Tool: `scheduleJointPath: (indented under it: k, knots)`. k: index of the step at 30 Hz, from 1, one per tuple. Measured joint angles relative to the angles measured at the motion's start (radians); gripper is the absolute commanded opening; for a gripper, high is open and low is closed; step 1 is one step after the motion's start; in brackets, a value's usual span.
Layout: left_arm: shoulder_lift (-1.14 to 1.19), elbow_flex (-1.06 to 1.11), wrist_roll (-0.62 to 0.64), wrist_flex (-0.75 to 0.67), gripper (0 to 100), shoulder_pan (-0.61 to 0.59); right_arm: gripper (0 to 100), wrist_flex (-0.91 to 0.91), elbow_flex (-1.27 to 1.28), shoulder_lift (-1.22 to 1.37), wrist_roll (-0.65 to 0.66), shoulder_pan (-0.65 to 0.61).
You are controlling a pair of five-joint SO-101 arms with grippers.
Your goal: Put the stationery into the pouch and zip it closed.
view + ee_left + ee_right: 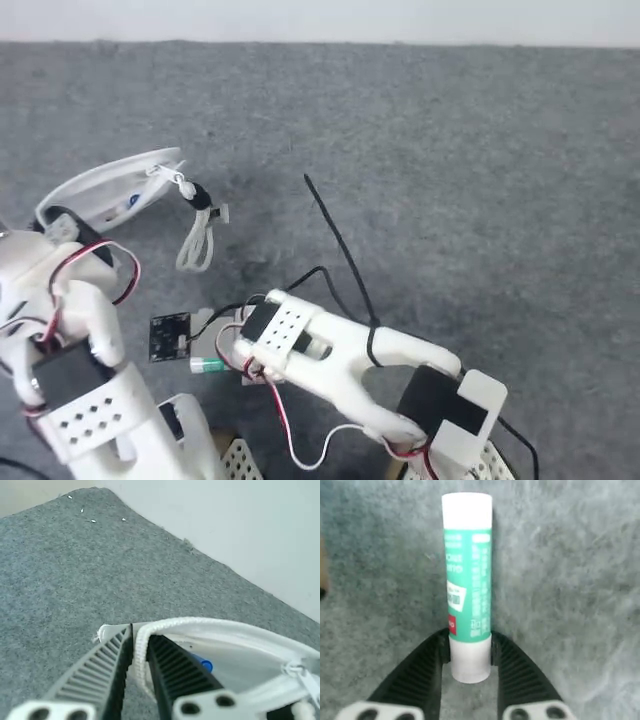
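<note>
Left hand [139, 639] was clamped on the open pouch [235, 645] rim, a blue item [204, 665] inside. Right hand [470, 639] gripped glue stick [468, 575], down by table [450, 150], well apart from pouch.

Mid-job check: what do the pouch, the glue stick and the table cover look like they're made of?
Pouch: white and soft, probably fabric or coated cloth; its rim bends and shows a woven edge. Glue stick: smooth hard plastic by the look, white with a green printed label. Table cover: grey felt or short carpet, matte and fuzzy.
</note>
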Motion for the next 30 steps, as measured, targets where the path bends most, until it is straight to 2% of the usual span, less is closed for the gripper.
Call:
scheduleJointPath:
  k: [11, 14, 18, 25, 30]
  knots:
    - [0.000, 0.000, 0.000, 0.000, 1, 0.000, 0.8, 0.235, 0.002, -0.198, 0.000, 0.249]
    - [0.000, 0.000, 0.000, 0.000, 1, 0.000, 8.4, 0.247, 0.002, -0.201, 0.000, 0.287]
    - [0.000, 0.000, 0.000, 0.000, 1, 0.000, 20.4, 0.247, 0.002, -0.201, 0.000, 0.285]
    - [0.000, 0.000, 0.000, 0.000, 1, 0.000, 20.6, 0.229, 0.003, -0.207, -0.011, 0.270]
    - [0.000, 0.000, 0.000, -0.014, 1, 0.000, 20.6, 0.141, 0.003, -0.207, -0.158, 0.187]
